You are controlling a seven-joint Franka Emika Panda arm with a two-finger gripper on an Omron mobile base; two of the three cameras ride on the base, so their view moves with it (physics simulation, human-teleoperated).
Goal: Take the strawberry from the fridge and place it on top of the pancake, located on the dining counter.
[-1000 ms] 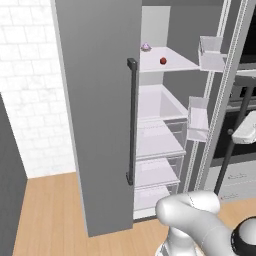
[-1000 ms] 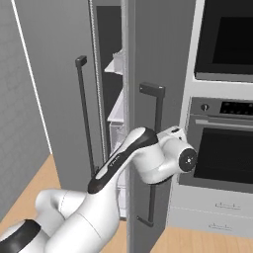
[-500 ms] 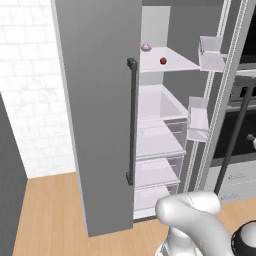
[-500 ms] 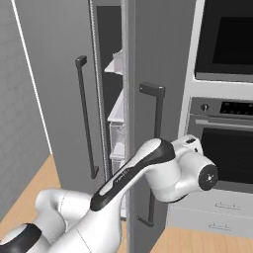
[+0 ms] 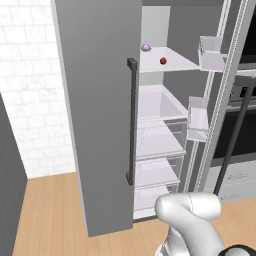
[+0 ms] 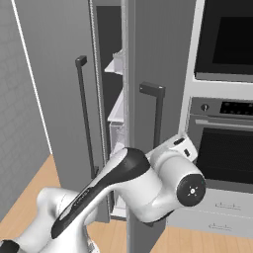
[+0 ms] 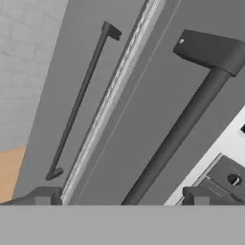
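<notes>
Item 1, fridge (image 5: 100, 115): from my left base view, the left door stands open, its broad front face towards me, its dark bar handle (image 5: 132, 122) upright; the door hides the left part of the shelves.

Item 2, small purple-and-white object (image 5: 145, 46) at the back of the top shelf (image 5: 172, 62); too small for me to identify.

Item 3, strawberry (image 5: 163, 61): dark red, sitting on that same top shelf, just right of the purple object, apart from it.

Item 4, door bins (image 5: 211, 54) on the right door, clear, contents not discernible.

Item 5, wall oven (image 6: 227, 123), cut off at the right edge of my right base view.

Item 6, gripper (image 7: 119, 200): in the hand view I see two dark finger tips spread wide, nothing between them, pointed at the right door's bar handle (image 7: 179, 127).
</notes>
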